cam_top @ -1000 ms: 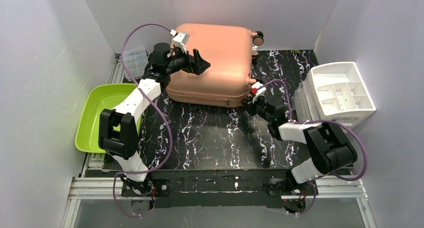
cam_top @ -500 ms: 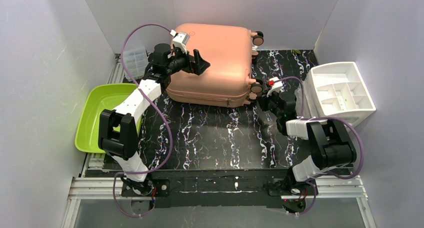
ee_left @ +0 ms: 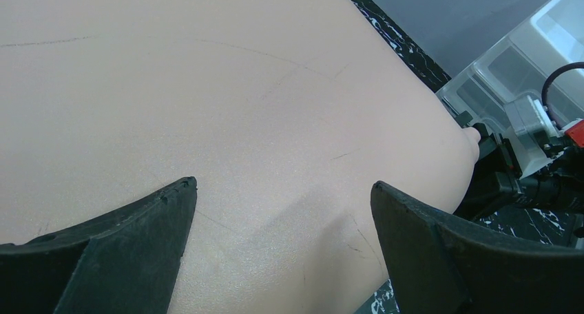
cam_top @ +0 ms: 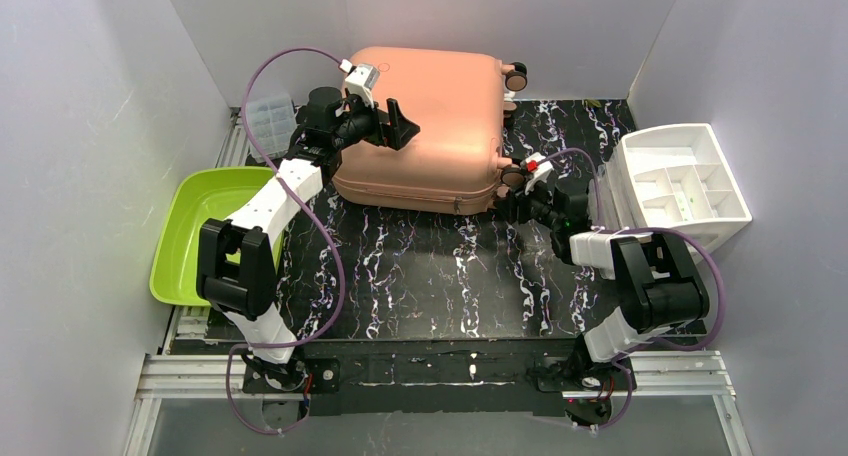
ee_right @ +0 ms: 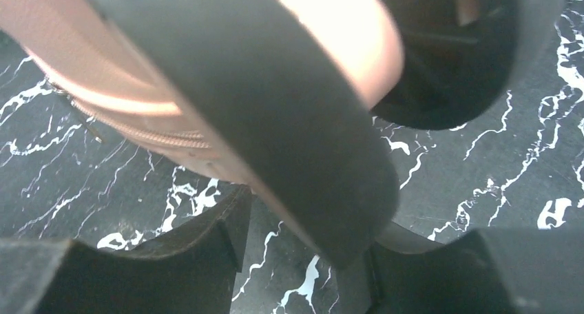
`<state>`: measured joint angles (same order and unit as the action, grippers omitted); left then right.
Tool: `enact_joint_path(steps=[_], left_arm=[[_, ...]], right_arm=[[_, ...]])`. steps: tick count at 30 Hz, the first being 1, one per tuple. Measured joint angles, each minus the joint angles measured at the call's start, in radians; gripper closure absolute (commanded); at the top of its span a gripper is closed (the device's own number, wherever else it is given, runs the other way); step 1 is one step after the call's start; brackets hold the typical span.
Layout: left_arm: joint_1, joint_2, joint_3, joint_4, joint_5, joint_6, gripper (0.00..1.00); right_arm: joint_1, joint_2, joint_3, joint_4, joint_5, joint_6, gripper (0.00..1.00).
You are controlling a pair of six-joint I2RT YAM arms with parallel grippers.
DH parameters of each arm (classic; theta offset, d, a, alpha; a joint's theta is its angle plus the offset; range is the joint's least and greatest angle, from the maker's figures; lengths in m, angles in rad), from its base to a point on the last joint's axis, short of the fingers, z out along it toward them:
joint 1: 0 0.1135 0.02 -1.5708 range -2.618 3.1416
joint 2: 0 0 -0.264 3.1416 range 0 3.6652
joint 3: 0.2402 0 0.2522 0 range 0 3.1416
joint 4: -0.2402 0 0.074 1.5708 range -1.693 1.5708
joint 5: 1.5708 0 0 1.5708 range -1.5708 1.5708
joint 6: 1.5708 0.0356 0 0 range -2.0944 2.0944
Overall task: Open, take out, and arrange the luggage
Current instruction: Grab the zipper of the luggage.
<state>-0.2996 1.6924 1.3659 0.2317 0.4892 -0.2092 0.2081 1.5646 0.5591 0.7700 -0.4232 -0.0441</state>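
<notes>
The luggage (cam_top: 440,116) lies flat at the top middle of the pic, lid shut, so what's inside can't be seen. It's a big pink hard shell, smooth w/ a few thin scratches. It has round corners, a zip line along its near edge & little black wheels on its right side. The L gripper (cam_top: 405,126) hangs over the shell's left part. Its 2 black wedge fingers (ee_left: 138,252) are spread wide & hold nothing; the pink top fills the gap btw them. The R gripper (cam_top: 508,198) is at the case's lower right corner, just right of centre. Up close its jaws are apart. A fat black rubbery wheel (ee_right: 275,121) pokes down btw them & a strip of table shows next to 1 finger, so it's loose, not pinching. The table (cam_top: 420,276) is black w/ white marble squiggles. A lime green plastic tray (cam_top: 185,246), shiny w/ soft round corners, sits at the left edge. A white plastic organizer (cam_top: 668,133) at the right is cut into small boxes by thin walls. A small see-through box (cam_top: 270,116) sits upper left.
</notes>
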Motion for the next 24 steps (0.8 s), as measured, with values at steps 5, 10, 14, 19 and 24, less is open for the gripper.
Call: enact_joint_path(steps=[5,10,14,19,24], left_arm=[[0.000,-0.002,0.000,0.000,0.000,-0.001,0.02],[0.000,-0.004,0.000,-0.003,-0.003,-0.002,0.02],[0.000,-0.012,-0.001,-0.014,-0.007,-0.003,0.02],[0.002,-0.033,-0.021,-0.020,-0.012,0.000,0.02],[0.003,-0.035,-0.024,-0.019,-0.012,0.000,0.02]], right_arm=[[-0.019,0.000,0.000,-0.017,-0.070,-0.022,0.37],[-0.063,-0.001,0.000,-0.021,-0.160,-0.035,0.30],[-0.090,-0.004,0.000,-0.020,-0.211,-0.039,0.27],[-0.090,-0.003,0.005,-0.012,-0.266,-0.026,0.24],[-0.082,0.013,0.034,0.002,-0.316,-0.010,0.23]])
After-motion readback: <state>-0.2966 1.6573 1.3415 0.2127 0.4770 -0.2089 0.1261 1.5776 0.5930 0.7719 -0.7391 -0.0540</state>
